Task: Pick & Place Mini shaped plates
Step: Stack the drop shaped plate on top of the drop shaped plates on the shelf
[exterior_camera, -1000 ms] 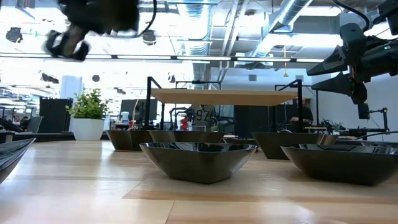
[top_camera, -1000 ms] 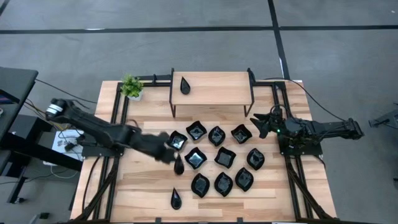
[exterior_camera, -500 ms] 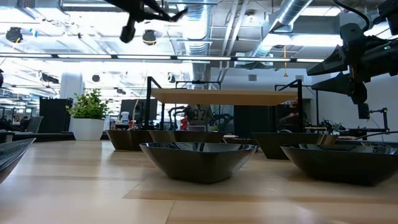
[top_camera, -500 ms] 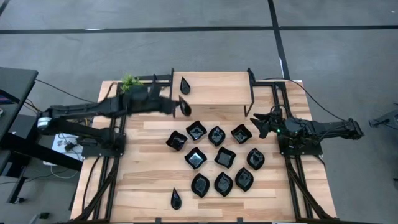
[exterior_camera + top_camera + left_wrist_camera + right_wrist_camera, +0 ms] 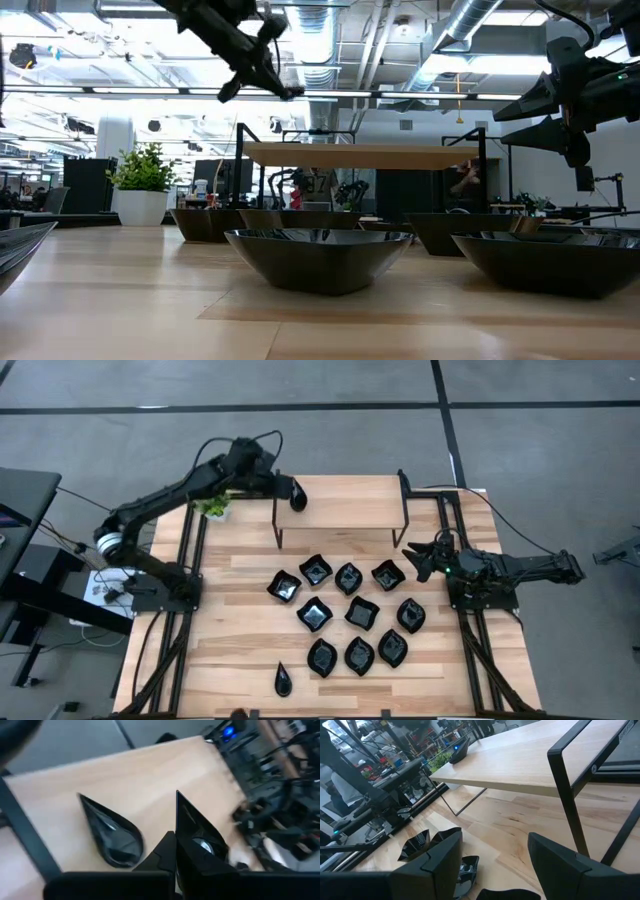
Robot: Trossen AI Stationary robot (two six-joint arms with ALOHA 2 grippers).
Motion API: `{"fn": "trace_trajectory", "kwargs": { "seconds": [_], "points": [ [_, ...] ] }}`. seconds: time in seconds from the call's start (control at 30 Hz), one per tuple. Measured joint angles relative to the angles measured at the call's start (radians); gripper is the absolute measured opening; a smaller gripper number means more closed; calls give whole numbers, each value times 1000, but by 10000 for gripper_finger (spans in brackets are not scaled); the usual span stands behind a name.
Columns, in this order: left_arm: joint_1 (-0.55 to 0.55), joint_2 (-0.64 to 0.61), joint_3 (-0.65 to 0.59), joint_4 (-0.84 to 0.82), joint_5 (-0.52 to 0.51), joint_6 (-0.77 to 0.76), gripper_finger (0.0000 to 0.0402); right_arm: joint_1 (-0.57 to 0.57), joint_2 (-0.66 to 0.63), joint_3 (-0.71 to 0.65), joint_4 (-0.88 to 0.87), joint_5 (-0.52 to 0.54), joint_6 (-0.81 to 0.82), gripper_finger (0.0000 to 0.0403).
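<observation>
Several glossy black mini plates (image 5: 350, 615) rest on their bases in a cluster at the table's middle. A lone teardrop (image 5: 283, 680) lies near the near edge. Another teardrop (image 5: 112, 837) lies flat on the left end of the raised wooden shelf (image 5: 350, 505). My left gripper (image 5: 283, 487) hovers above that end of the shelf, high in the low view (image 5: 255, 55), shut on a second teardrop plate. My right gripper (image 5: 418, 560) waits open at the table's right side, its fingers spread wide in its wrist view (image 5: 495, 865). My left gripper (image 5: 175, 845) pinches a teardrop plate by its rim between the two fingers. The plate stands on edge with its pointed tip (image 5: 178, 795) reaching forward past the fingers. It is lifted clear above the shelf, beside the teardrop lying there.
A small green plant (image 5: 211, 507) stands at the far left corner, under my left arm. The shelf's black metal legs (image 5: 277, 520) stand on the table at both its ends. Bare wood lies left of the cluster and along the near edge.
My left gripper, shut on the teardrop plate, has risen from the table just left of the cluster. It has swung toward the far edge and now hangs over the shelf's left end. The plate has gone with it, lifted clear.
</observation>
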Motion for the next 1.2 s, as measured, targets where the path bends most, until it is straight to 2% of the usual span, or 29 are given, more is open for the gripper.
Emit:
{"fn": "trace_trajectory", "kwargs": {
  "seconds": [0.17, 0.43, 1.2],
  "points": [
    [44, 92, 94, -66, 0, 26, 3, -1, 0, 0, 0, 0, 0, 221],
    [98, 176, 126, -152, -4, 32, 3, 0, 0, 0, 0, 0, 0, 221],
    [58, 200, 126, -153, -79, -16, 3, 0, 0, 0, 0, 1, -2, 221]
  ]
}}
